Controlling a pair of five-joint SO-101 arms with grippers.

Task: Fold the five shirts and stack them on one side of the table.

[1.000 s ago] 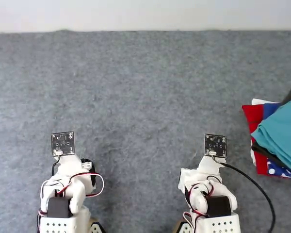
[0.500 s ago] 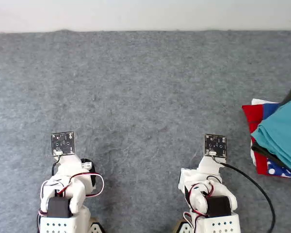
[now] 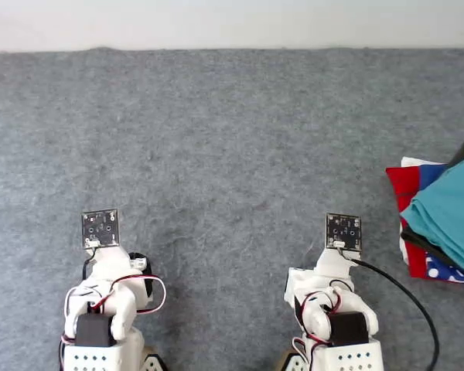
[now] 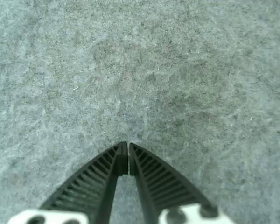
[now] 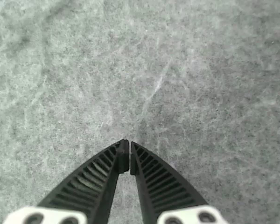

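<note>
Your left gripper (image 4: 128, 149): ribbed black fingers (image 4: 100, 172) clenched tip to tip, nothing between them. Bare grey felt (image 4: 144, 70) lies under the tips and runs on ahead of them.

Your right gripper (image 5: 129, 145): the same, fingers (image 5: 151, 175) pressed together on nothing, with grey felt beneath and ahead.

High view: both arms sit folded at the near edge of the table. You can't tell which is which from the wrist views, so note one arm (image 3: 108, 301) and the other arm (image 3: 329, 309). A black cable (image 3: 402, 290) trails from the second arm to the near edge.

Well off to the side of that second arm's fingers and somewhat beyond them, at the table's edge, is the stack of shirts (image 3: 441, 224). The teal shirt (image 3: 448, 209) is on top, a red shirt (image 3: 400, 189) pokes out beneath it, and black, white and blue patterned edges show around them.
</note>
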